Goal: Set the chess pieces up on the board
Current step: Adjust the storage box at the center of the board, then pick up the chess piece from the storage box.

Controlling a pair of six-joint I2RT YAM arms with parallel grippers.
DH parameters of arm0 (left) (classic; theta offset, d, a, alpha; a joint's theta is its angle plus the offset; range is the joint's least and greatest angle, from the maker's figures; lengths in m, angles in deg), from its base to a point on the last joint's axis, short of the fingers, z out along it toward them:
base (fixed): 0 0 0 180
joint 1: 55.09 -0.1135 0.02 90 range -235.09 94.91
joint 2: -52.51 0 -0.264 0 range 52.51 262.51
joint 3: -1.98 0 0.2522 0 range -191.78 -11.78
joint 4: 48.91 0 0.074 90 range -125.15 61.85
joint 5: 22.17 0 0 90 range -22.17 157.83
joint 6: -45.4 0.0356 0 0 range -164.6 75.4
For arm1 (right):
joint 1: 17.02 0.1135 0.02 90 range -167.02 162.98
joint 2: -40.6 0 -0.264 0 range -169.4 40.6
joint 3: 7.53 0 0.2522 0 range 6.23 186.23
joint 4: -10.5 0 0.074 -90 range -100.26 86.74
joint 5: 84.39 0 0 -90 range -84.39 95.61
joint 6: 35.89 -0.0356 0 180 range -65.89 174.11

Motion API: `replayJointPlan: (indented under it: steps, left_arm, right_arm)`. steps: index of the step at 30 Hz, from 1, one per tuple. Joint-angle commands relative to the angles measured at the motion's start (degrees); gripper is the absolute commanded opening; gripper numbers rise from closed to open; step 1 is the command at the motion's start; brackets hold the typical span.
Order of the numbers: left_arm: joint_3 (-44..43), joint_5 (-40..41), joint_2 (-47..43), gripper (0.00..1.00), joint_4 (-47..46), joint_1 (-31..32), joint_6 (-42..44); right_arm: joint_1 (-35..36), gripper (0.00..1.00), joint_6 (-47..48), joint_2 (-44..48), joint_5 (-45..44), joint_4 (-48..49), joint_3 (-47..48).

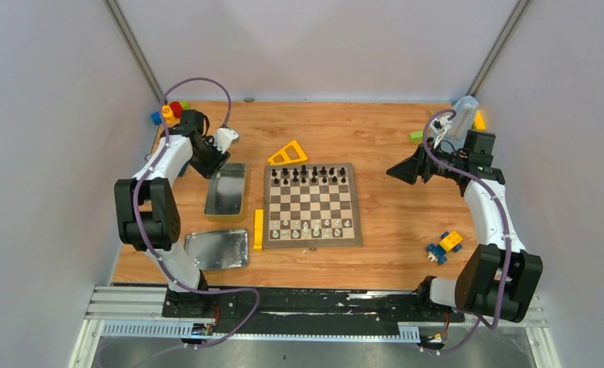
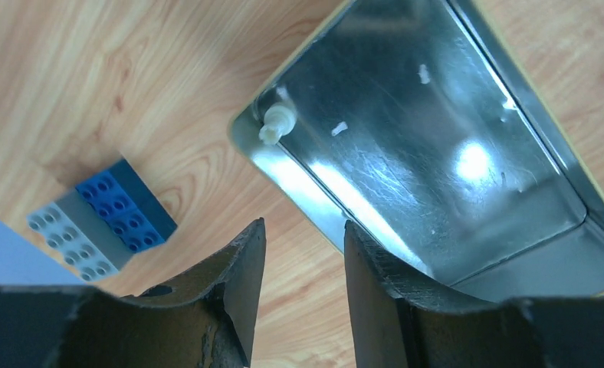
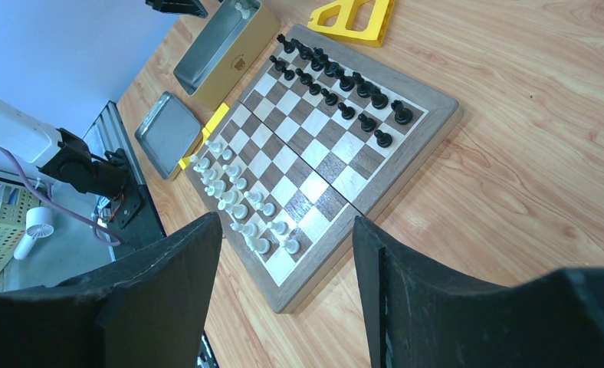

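Note:
The board (image 1: 312, 242) lies mid-table. Black chess pieces (image 1: 312, 175) fill its two far rows and pale ones (image 1: 312, 228) its two near rows; the right wrist view shows the same black (image 3: 337, 84) and pale (image 3: 234, 195) rows. One pale piece (image 2: 274, 125) stands upright in a corner of the open metal tin (image 2: 437, 153). My left gripper (image 2: 303, 226) hovers open over the wood beside the tin's rim, holding nothing. My right gripper (image 1: 392, 172) stands open and empty, right of the board, pointing at it.
A tin lid (image 1: 218, 250) lies at front left, with a yellow block (image 1: 258, 228) along the board's left edge. A yellow triangle frame (image 1: 287, 153) sits behind the board. A blue-and-grey brick (image 2: 100, 222) lies left of the tin. A toy car (image 1: 445, 246) is at front right.

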State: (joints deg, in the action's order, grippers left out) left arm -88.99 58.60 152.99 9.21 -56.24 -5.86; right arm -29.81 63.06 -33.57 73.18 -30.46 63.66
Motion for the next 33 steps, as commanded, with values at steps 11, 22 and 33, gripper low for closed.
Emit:
replayJointPlan:
  steps: [11,22,33]
  left_arm:
    - [-3.81,2.1,2.81,0.5,2.73,6.56,16.32]
    - [-2.82,6.2,5.49,0.51,-0.72,6.9,17.22]
    - [0.48,8.5,5.32,0.52,-4.53,7.88,20.75]
  right_arm:
    - [0.23,0.64,1.5,0.59,0.89,0.66,2.1]
    - [0.23,0.65,1.6,0.5,1.18,0.42,2.12]
    - [0.23,0.65,1.68,0.13,1.08,0.4,2.16]
